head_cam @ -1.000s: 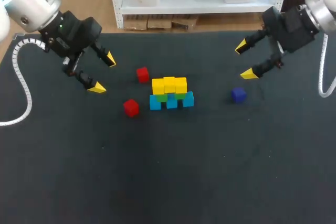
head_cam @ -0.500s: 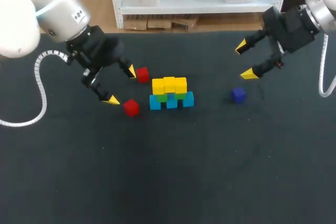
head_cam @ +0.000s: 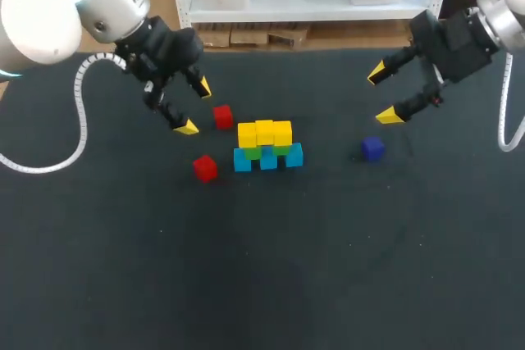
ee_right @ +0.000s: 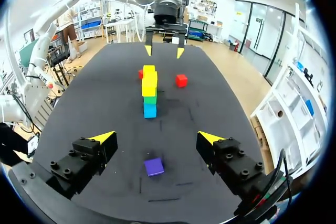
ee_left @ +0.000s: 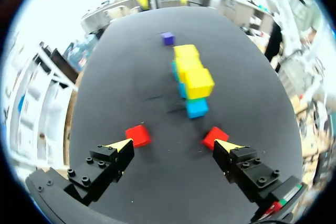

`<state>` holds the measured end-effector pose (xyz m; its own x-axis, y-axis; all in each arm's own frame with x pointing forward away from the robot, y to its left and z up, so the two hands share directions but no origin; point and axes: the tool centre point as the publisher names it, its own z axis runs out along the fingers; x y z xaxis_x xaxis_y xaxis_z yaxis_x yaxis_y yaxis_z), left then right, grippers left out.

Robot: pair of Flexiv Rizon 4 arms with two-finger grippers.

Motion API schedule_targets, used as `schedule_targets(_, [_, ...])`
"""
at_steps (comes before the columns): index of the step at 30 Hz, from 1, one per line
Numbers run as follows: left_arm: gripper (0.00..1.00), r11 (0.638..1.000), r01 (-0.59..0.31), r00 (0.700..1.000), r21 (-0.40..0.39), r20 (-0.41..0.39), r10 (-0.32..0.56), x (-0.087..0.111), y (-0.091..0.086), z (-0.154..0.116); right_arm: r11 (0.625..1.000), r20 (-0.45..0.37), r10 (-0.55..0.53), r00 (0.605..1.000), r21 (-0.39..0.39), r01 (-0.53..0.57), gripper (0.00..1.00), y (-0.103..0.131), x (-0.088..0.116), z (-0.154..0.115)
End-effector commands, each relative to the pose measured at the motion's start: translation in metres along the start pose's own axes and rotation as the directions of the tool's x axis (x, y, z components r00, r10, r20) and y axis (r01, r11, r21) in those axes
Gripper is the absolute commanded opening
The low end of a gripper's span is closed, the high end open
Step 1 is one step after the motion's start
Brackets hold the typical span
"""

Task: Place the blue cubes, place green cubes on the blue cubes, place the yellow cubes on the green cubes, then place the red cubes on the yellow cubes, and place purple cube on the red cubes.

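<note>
Red cubes (head_cam: 204,168) look light, rigid, smooth: pinch the far one (head_cam: 222,116) across opposite sides. Left jaws hang released beside it; right jaws released near the purple cube (head_cam: 373,148).

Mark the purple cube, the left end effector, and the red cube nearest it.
purple cube (head_cam: 373,148): head view, top face.
left end effector (head_cam: 195,107): head view, midway between fingertips.
red cube (head_cam: 222,116): head view, top face.
</note>
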<state>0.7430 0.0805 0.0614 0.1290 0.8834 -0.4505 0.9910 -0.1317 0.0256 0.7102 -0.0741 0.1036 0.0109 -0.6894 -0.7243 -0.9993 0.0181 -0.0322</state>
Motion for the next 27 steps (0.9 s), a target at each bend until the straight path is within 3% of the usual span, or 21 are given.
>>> schedule_targets(1, [1.0, 0.992, 0.115, 0.993, -0.047, 0.017, -0.114, 0.003, 0.01, 0.012, 1.0, 0.003, -0.001, 1.0, -0.002, 0.001, 1.0, -0.001, 0.0, 0.001])
schedule_targets(8, [1.0, 0.96, 0.251, 0.968, -0.12, 0.035, -0.249, 0.002, 0.021, 0.022, 1.0, 0.003, -0.001, 1.0, -0.002, 0.001, 1.0, -0.001, 0.0, 0.001])
schedule_targets(27, [1.0, 0.928, 0.332, 0.943, -0.167, 0.058, -0.327, 0.003, 0.042, 0.051, 1.0, 0.003, -0.001, 1.0, -0.002, 0.001, 1.0, -0.001, 0.0, 0.001])
